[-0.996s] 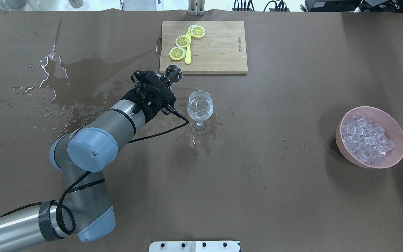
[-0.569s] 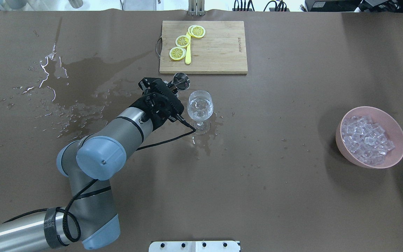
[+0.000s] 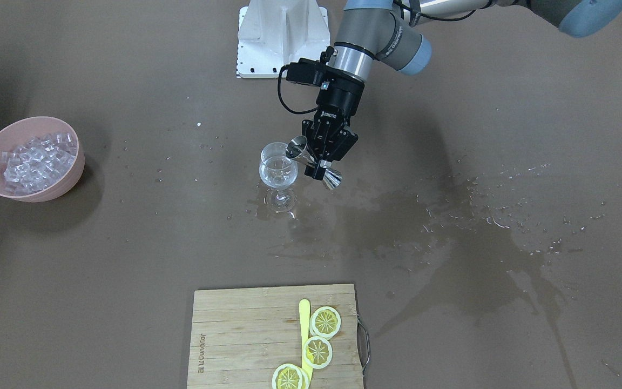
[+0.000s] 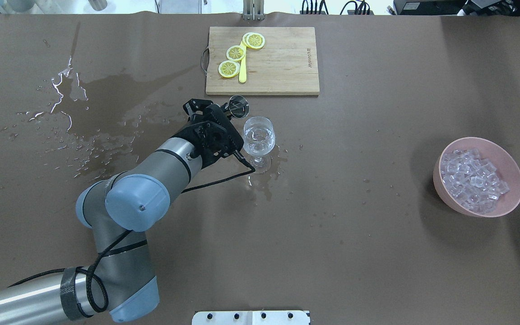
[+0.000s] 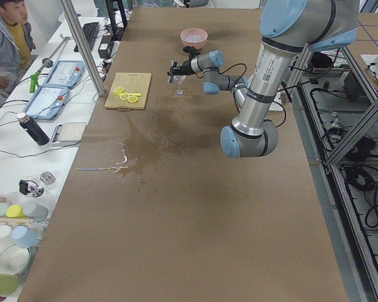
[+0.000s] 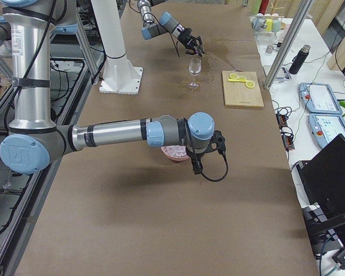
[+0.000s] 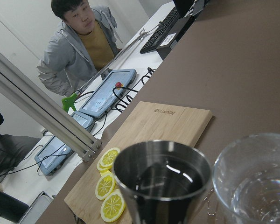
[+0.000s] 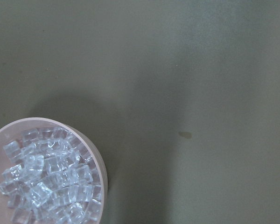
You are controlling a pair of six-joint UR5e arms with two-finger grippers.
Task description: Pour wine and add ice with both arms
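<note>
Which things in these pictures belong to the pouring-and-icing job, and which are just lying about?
Belonging to the job: left gripper, jigger, wine, wine glass, ice, pink bowl.

Just lying about: cutting board, lemon slices, spilled liquid.

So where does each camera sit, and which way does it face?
Front-facing: across the table, facing the white base, steeply down; left arm at top.
Overhead: behind that base, forward and down; left arm from bottom left.
Exterior left: table end, along it; left arm near.
Exterior right: opposite end; right arm near, left far.
Left wrist: over jigger and wine glass toward cutting board; no arm.
Right wrist: down onto bowl of ice; no arm.
Shared: front-facing and overhead both show wine glass, cutting board, bowl.
</note>
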